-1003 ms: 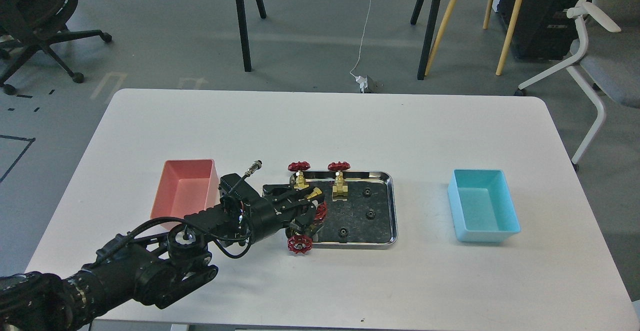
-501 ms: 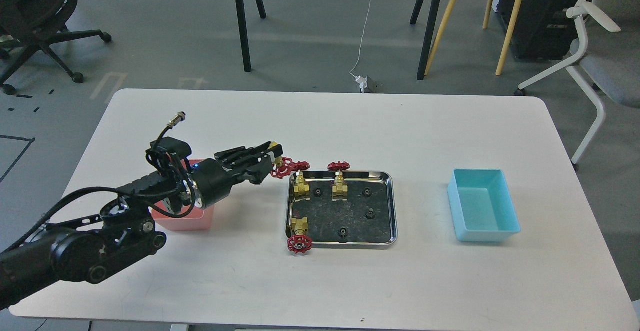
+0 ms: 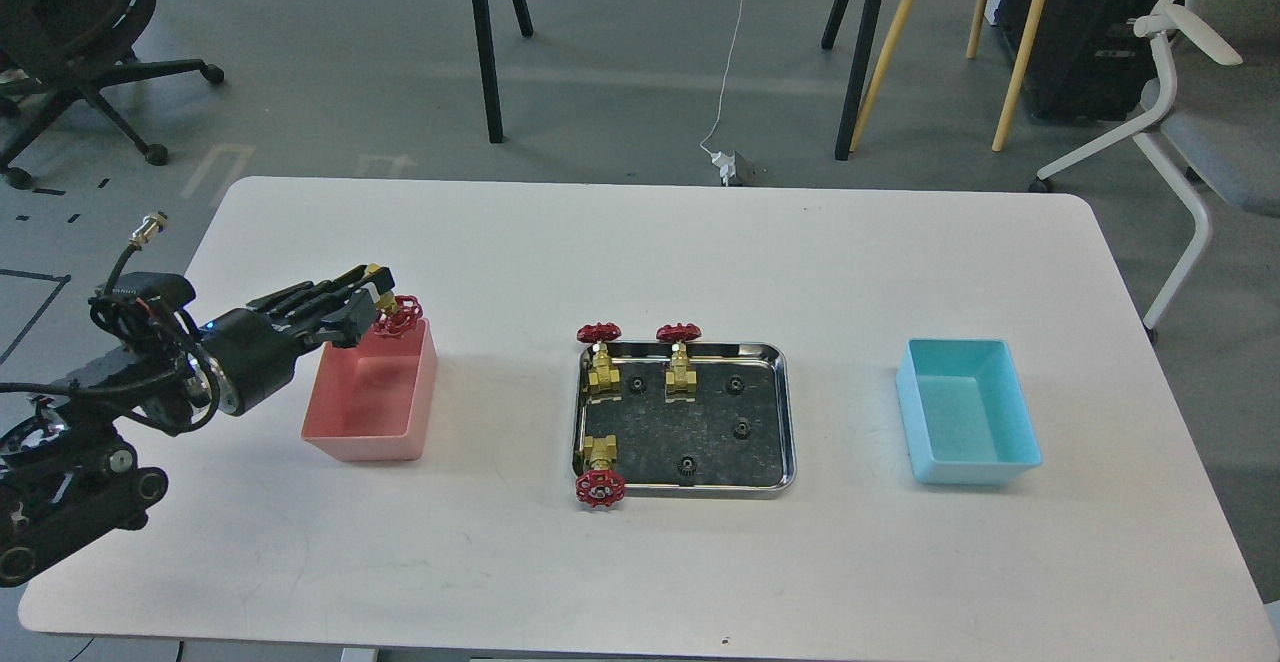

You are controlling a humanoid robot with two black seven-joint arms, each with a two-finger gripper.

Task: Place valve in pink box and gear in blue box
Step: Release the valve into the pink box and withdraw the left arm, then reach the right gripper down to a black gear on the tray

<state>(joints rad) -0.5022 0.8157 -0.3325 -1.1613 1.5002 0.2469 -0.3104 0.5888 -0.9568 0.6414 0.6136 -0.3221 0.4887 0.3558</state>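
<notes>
My left gripper [image 3: 372, 304] is shut on a valve [image 3: 397, 315], brass with a dark-red handwheel, and holds it above the far rim of the pink box [image 3: 372, 435]. Three more valves stand in the steel tray [image 3: 784, 412]: one at its far left [image 3: 600, 354] [image 3: 679, 354], one at its far middle and one at its near left corner [image 3: 599, 469]. Several small black gears lie in the tray, such as one [image 3: 741, 429] right of centre. The blue box [image 3: 965, 425] stands at the right, open and holding nothing I can see. My right gripper is out of view.
The white table [image 3: 640, 562] carries the pink box at left, the tray in the middle and the blue box at right. Chairs, stand legs and cables are on the floor beyond the far edge.
My left gripper took a valve from the tray's left side, lifted it and carried it left; it now hangs over the pink box. The arm has swung far left.
</notes>
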